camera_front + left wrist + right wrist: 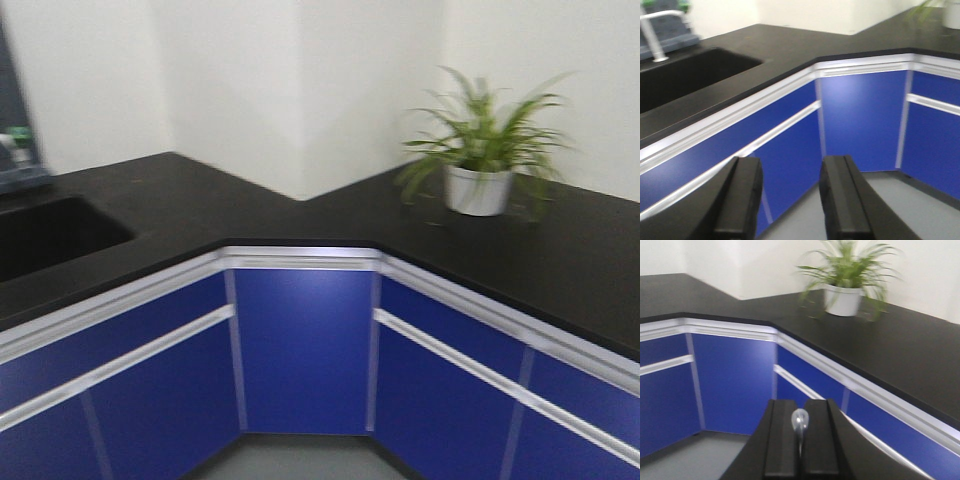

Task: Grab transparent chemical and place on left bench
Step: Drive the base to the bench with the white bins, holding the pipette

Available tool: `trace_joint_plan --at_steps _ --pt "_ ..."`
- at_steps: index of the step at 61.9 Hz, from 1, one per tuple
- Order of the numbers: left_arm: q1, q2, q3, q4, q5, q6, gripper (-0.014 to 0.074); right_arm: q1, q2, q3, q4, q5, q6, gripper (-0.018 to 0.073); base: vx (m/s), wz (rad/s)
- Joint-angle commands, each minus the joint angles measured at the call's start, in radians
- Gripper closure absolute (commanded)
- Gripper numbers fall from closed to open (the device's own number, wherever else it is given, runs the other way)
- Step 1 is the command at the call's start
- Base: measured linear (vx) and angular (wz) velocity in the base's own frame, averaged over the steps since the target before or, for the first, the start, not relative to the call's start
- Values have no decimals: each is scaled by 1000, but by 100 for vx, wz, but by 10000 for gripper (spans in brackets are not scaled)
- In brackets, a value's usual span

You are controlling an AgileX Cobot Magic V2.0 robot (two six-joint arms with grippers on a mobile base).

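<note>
In the right wrist view my right gripper [801, 403] is shut, and a small clear rounded bit of glass [799, 419] is pinched between its black fingers. That glass is the only part of the transparent chemical that shows; the rest is hidden by the fingers. My left gripper [791, 163] is open, with only blue cabinet and grey floor showing between its fingers. Both grippers hang in front of a blue-cabinet corner counter [300, 215]. The left bench is out of view.
The black corner counter carries a potted plant [478, 188] in a white pot on the right. A sunken black sink [50, 235] with a metal faucet [652, 37] lies on the left. Blue cabinet doors [305, 350] and grey floor [900, 200] are below.
</note>
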Motion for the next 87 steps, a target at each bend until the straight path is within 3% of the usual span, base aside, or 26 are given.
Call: trace_joint_plan --at_steps 1,60,87 --pt "-2 -19 16 -1 -78 -8 600 -4 4 -30 -13 -69 -1 567 -2 84" --pt "-2 -19 16 -1 -78 -8 600 -4 4 -30 -13 -60 -1 567 15 79" --pt "-2 -19 16 -1 -78 -8 600 -4 4 -30 -13 -60 -1 567 31 48"
